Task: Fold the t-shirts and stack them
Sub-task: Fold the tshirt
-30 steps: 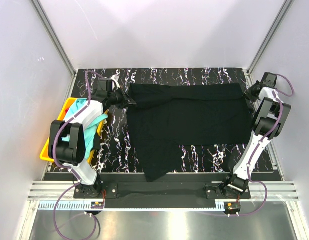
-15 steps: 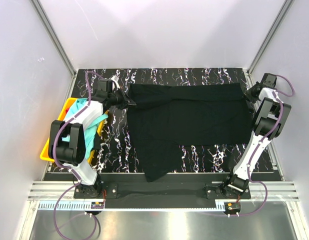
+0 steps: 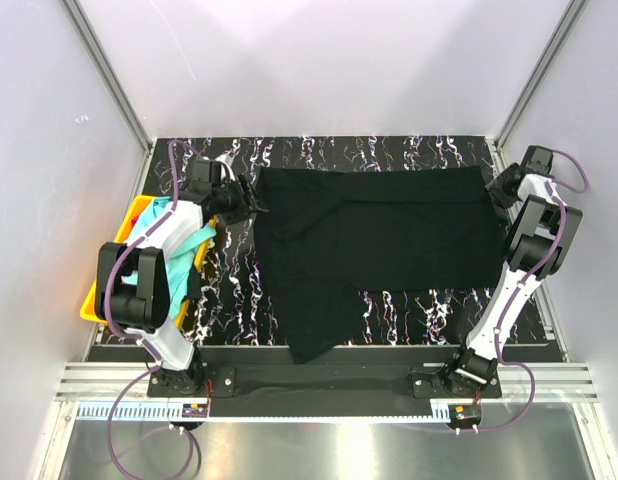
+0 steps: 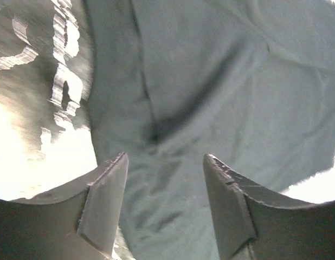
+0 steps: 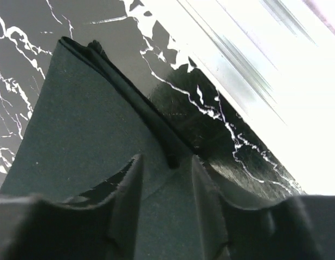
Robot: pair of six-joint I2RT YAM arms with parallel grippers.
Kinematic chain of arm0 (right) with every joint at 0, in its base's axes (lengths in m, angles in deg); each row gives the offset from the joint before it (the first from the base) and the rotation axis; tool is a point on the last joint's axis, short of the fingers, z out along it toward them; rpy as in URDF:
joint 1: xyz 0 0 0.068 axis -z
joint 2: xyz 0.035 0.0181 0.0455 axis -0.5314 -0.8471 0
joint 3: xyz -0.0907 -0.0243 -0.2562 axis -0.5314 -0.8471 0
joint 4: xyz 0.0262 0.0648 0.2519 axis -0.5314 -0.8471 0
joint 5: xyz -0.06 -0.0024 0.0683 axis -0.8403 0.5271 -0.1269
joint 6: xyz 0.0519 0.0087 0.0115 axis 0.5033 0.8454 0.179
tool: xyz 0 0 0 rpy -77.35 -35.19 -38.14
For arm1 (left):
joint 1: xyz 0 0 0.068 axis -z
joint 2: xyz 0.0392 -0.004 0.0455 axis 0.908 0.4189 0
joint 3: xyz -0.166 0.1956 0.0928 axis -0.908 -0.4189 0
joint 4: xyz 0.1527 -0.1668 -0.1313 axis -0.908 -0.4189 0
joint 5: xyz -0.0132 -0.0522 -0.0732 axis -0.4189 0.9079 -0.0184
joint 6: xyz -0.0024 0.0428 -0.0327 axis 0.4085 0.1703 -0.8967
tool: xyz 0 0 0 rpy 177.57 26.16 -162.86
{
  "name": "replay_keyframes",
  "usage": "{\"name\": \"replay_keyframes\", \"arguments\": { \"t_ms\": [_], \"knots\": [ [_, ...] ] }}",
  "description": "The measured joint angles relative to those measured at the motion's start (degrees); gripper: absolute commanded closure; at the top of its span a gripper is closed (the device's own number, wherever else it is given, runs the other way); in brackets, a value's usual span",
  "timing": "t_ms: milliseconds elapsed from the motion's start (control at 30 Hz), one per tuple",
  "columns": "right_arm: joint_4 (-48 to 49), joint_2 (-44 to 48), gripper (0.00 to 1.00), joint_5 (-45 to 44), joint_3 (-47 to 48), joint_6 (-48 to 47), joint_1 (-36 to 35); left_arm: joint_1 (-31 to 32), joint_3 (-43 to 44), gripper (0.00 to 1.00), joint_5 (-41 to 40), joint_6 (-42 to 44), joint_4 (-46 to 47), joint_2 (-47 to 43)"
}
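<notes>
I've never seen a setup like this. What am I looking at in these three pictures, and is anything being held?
Two robot arms stand bolted at the near edge of the table. The wide picture looks down from above and behind them. A large black t-shirt lies spread on it; a yellow bin at the left holds a turquoise shirt. The other two pictures come from a camera on each wrist, looking past that arm's two fingers. The left tool stands open over the shirt's left end, the right tool open at its far right corner. Neither holds anything.
</notes>
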Motion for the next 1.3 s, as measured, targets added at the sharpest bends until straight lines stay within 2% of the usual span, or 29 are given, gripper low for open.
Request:
{"name": "replay_keyframes", "arguments": {
  "t_ms": [100,300,467,700,1033,1167,1300],
  "knots": [
    [-0.96,0.00,0.38,-0.83,1.70,-1.09,-0.68,-1.29,4.68,0.35,-1.68,1.86,-1.73,1.51],
    [-2.08,-2.12,0.31,-0.94,11.74,-3.91,-2.43,-2.23,23.52,0.34,-4.83,4.33,2.54,15.78],
    [-2.29,-6.01,0.26,-0.50,19.06,-6.69,-3.15,-2.23,26.64,0.34,-7.06,5.68,9.57,25.07],
    [-5.79,-13.31,0.30,-0.13,26.93,-10.16,-3.26,-2.16,31.45,0.36,-8.37,4.79,11.80,35.06],
    [-8.26,-21.59,0.33,4.24,37.64,-11.54,-3.39,-2.16,34.07,0.37,-8.20,1.22,14.67,36.89],
    [-9.09,-22.12,0.36,5.49,38.56,-11.32,-3.43,-2.25,34.51,0.42,-7.65,-1.31,15.34,38.34],
    [-9.29,-22.86,0.44,5.75,39.89,-10.43,-3.54,-2.51,34.69,0.50,-6.14,-4.17,15.56,40.41]
  ]
}}
